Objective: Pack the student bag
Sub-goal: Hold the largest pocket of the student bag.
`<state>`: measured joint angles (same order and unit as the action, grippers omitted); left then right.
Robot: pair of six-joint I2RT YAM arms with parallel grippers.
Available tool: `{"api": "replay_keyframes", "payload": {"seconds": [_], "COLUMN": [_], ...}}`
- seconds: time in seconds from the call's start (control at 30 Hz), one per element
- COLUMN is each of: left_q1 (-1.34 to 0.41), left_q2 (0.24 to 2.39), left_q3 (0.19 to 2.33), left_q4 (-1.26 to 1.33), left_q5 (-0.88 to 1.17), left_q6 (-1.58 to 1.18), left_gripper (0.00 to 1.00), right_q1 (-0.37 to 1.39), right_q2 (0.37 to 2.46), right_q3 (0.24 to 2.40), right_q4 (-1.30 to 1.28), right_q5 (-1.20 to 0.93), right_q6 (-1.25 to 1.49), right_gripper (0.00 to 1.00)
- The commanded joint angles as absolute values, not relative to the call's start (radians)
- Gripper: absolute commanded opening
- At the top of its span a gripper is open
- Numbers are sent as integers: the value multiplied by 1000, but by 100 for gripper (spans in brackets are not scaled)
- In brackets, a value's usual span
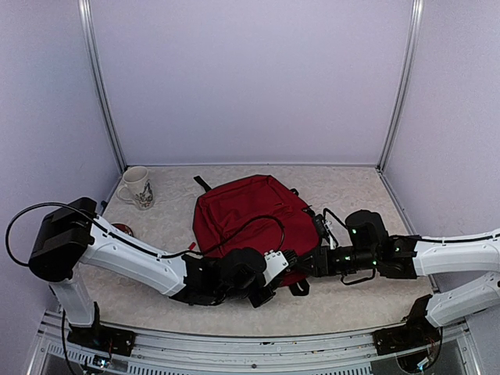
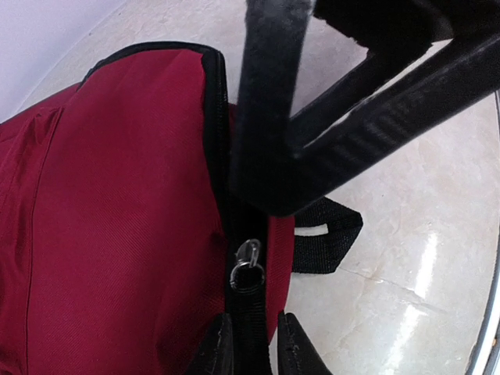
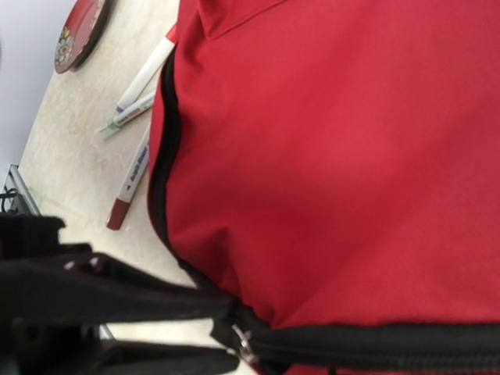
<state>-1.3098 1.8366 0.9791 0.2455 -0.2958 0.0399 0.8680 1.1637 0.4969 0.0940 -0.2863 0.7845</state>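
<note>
The student bag (image 1: 248, 212) is a dark-red backpack lying flat mid-table, its zipper along the near right edge. In the left wrist view, my left gripper (image 2: 251, 353) has its jaws narrowly apart on either side of the black zipper pull strap (image 2: 250, 324), just below the metal slider (image 2: 248, 266). A sliver of red fabric shows beside the right finger. My right gripper (image 2: 269, 195) comes in from above. Its dark fingers (image 2: 266, 101) are apart at the bag's black zipper edge. From the top view both grippers, left (image 1: 291, 259) and right (image 1: 310, 262), are at the bag's near right corner.
A white patterned mug (image 1: 137, 187) stands at the back left. A red round disc (image 1: 123, 230) lies near the left arm. Several markers (image 3: 133, 168) lie on the table beside the bag's left edge. A black strap loop (image 2: 328, 238) sticks out of the bag.
</note>
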Motion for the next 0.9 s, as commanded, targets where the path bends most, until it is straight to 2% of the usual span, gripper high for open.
{"api": "replay_keyframes", "payload": {"seconds": [0.0,0.23,0.5,0.7,0.87], "left_q1": [-1299,-1297,-1298,-1294,-1306], "left_q2": [1860,1859,1794,1753,1723], "left_q3": [1004,1002,975,933,899], "left_q4": [224,236,235,189,201], "left_q5": [-267,-302,-297,-387,-386], "left_q6": [25,24,25,12,13], "left_gripper": [19,0,0,0,0], "right_q1": [871,870,869,841,816], "right_q2": [1164,1167,1167,1165,1181], "right_q3": [526,528,536,567,570], "right_q4": [77,77,62,-28,49], "right_q5": [-281,-283,-282,-241,-255], "right_q6": [770,766,755,720,737], "right_gripper": [40,40,40,42,59]}}
